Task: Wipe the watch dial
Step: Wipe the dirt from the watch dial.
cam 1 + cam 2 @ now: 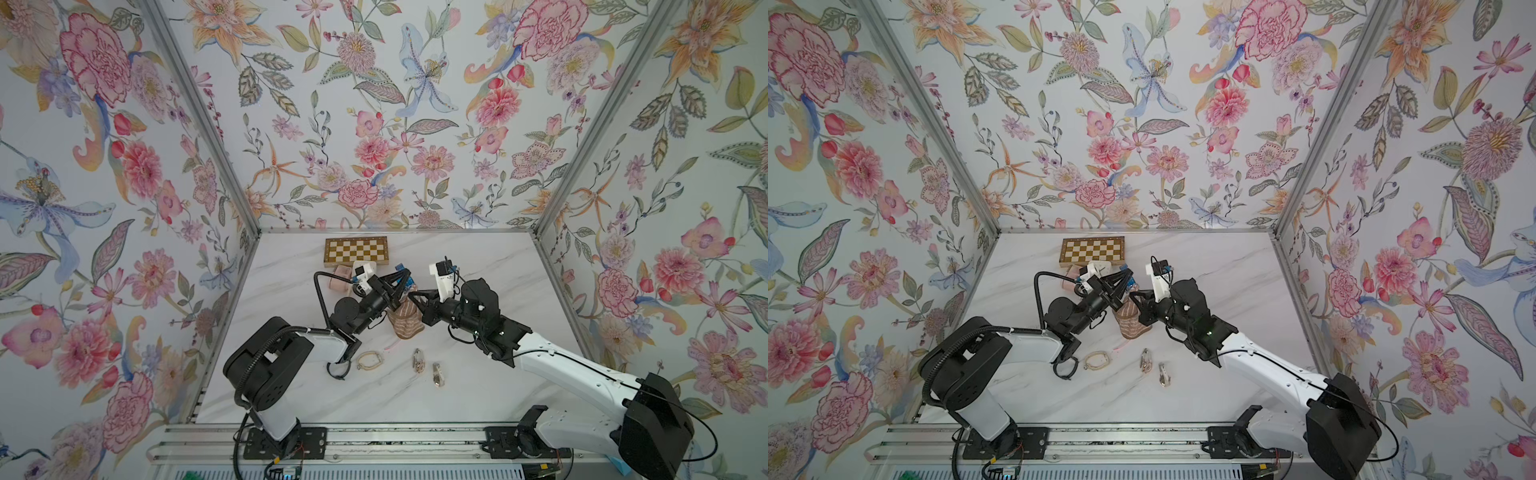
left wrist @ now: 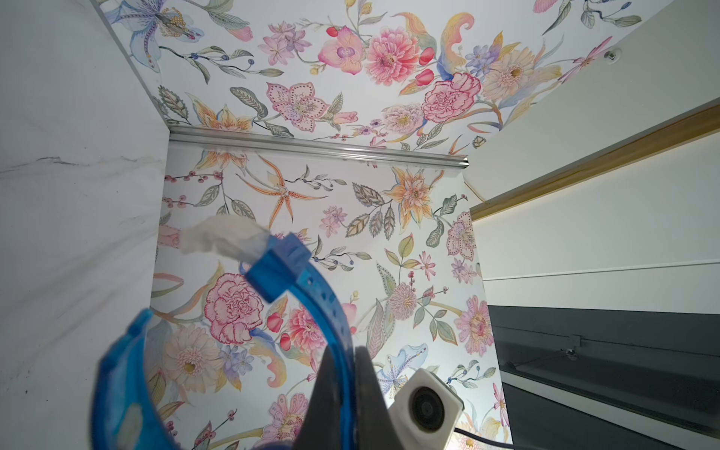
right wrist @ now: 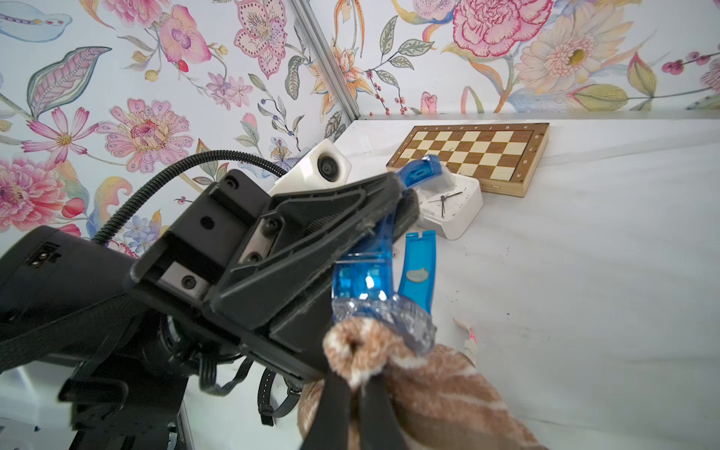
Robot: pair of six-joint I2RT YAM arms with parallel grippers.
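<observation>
A translucent blue watch [image 3: 366, 284] hangs in the air over the middle of the table. My left gripper [image 2: 343, 350] is shut on its blue strap [image 2: 307, 288]. My right gripper [image 3: 360, 383] is shut on a brown-and-white striped cloth [image 3: 428, 382]. The bunched end of the cloth touches the watch's clear case [image 3: 409, 315], and the dial face is hidden behind it. In both top views the two grippers meet tip to tip, left gripper [image 1: 401, 276] and right gripper [image 1: 411, 296], with the cloth [image 1: 405, 318] drooping below them.
A chessboard [image 1: 356, 250] lies at the back, with a white alarm clock [image 3: 452, 210] and a pinkish item [image 1: 341, 277] in front of it. Nearer the front lie a beige watch band [image 1: 371, 360], two metal watches [image 1: 417, 360] [image 1: 437, 374] and a black watch [image 1: 338, 370].
</observation>
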